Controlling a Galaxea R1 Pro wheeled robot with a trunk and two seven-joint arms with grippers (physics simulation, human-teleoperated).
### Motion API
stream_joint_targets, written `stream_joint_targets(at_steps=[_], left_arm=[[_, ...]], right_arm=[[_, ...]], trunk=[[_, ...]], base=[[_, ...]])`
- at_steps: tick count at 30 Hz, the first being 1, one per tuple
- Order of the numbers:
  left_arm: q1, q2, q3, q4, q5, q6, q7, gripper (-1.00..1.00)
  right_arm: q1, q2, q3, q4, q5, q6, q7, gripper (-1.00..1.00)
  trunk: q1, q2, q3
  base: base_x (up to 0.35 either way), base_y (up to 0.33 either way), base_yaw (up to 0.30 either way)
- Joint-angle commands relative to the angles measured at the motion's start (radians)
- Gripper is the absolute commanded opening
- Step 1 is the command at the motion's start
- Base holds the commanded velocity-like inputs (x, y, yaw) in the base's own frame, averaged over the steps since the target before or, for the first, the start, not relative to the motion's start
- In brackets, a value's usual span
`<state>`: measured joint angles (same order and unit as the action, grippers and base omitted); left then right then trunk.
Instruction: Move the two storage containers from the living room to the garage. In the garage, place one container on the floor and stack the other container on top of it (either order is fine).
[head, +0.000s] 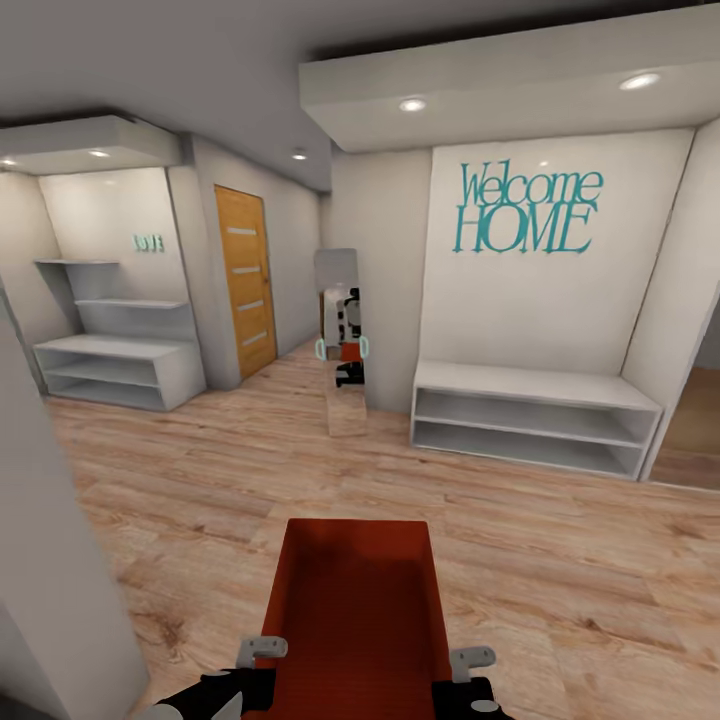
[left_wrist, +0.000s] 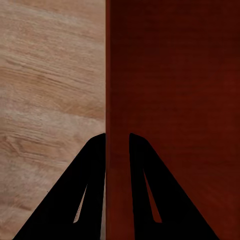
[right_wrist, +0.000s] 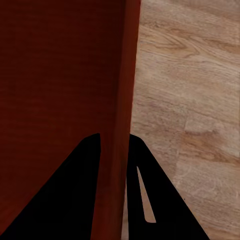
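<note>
Head view: teal wall lettering (head: 527, 209) at upper right reads "Welcome HOME"; left gripper (left_wrist: 117, 142) and right gripper (right_wrist: 114, 142) each pinch a wall of the orange-red container (head: 352, 610).

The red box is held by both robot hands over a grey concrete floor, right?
Not quite. The red box is held by the left gripper and the right gripper, one on each side wall, but the floor below is light wood planks, not grey concrete. The head view shows it, and both wrist views too.
</note>
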<state>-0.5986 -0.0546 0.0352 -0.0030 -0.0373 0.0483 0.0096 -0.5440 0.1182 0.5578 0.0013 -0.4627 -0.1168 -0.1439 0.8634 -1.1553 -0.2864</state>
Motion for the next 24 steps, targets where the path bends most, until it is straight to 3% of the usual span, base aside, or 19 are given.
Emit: stream_joint_targets(at_steps=[1, 24], left_arm=[[-0.001, -0.001, -0.004, -0.002, -0.009, 0.004, 0.007, -1.00], [-0.001, -0.001, -0.004, -0.002, -0.009, 0.004, 0.008, -1.00]], right_arm=[[-0.001, -0.014, 0.014, 0.003, -0.021, -0.006, -0.005, -1.00], [-0.001, -0.012, 0.014, 0.003, -0.021, -0.006, -0.005, -1.00]], trunk=[[0.001, -0.001, -0.001], [0.001, -0.001, -0.001]], base=[[0.324, 0.000, 0.227], [0.324, 0.000, 0.024]])
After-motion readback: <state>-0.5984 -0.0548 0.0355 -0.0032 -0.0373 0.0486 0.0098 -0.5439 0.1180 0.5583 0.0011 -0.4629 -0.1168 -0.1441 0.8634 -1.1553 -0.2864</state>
